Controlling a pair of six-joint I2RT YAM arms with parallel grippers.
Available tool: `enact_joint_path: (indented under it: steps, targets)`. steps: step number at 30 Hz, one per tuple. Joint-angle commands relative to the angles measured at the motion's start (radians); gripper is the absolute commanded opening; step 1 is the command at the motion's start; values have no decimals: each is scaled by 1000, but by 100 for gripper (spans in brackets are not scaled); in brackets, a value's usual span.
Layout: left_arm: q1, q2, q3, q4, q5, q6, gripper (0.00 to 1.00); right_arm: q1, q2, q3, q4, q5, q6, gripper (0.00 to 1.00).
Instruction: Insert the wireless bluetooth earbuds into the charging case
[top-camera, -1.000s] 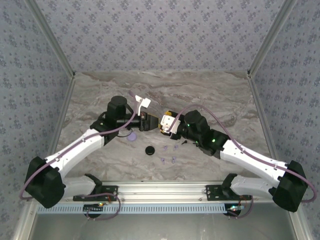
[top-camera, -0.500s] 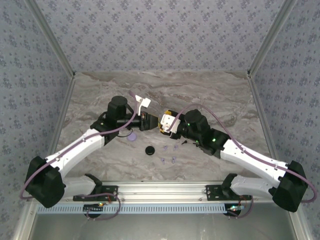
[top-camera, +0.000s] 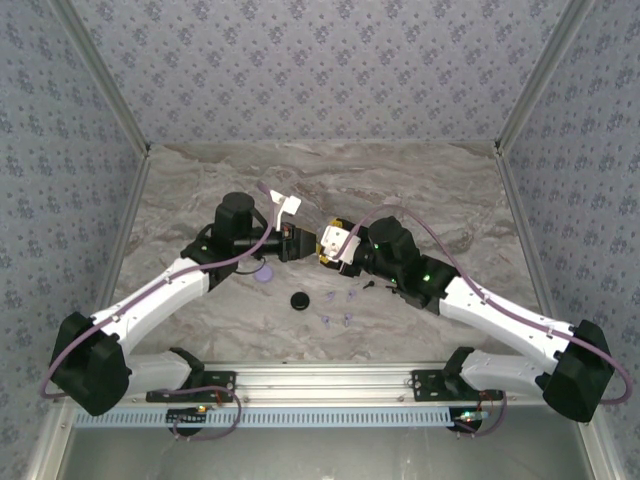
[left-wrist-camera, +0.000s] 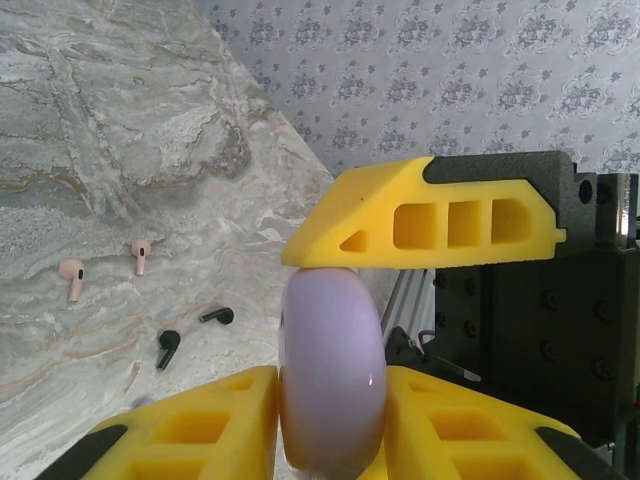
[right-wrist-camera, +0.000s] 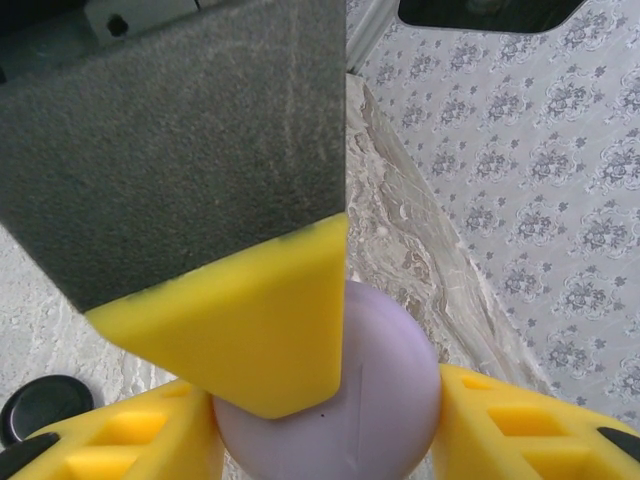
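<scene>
The one container held off the bench is a round lavender case. It is closed, with a faint seam running down its face in the right wrist view, and nothing of its inside shows. The left hand is nearly closed and pinches this case across its thin body, a yellow finger against each flat face. The right hand stands wider, its two fingers pressed to opposite sides of the round rim. The two hands meet at the centre of the top view with the case between them.

Two more cases lie on the bench. A second lavender case sits just below the left hand, and a black case lies lower and to its right. Both are too small to tell whether they are open.

The earbuds lie loose on the bench, apart from both hands. Four pale earbuds are scattered below and right of the hands in the top view. The black earbuds lie just up and right of them, close beside the right arm.
</scene>
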Motion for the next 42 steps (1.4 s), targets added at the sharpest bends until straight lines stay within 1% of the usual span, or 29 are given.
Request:
enact_joint_path:
  steps: [1, 4, 14, 19, 30, 39, 40, 42]
  targets:
    - [-13, -4, -7, 19, 43, 20, 32, -12, 10, 32, 11, -1, 17, 53]
    - [-14, -4, -9, 16, 37, 21, 36, -16, 10, 30, 9, -5, 17, 53]
    - [-12, -4, -15, 5, 8, 33, 37, -22, 3, 14, 10, 3, 20, 53]
    - [-12, 7, -15, 21, 13, 22, 37, -21, 1, 7, 4, 2, 19, 53]
    - [-14, 31, -14, 69, 22, -1, 23, -15, 10, 2, -7, -10, 13, 54]
    - [-14, 28, -21, 96, 18, -3, 16, -13, 19, 13, -40, -33, 13, 55]
    - [-14, 27, -22, 100, 15, -2, 16, -14, 19, 14, -46, -33, 13, 56]
    - [-13, 25, -28, 105, 7, 1, 16, -20, 14, 19, -57, -42, 23, 65]
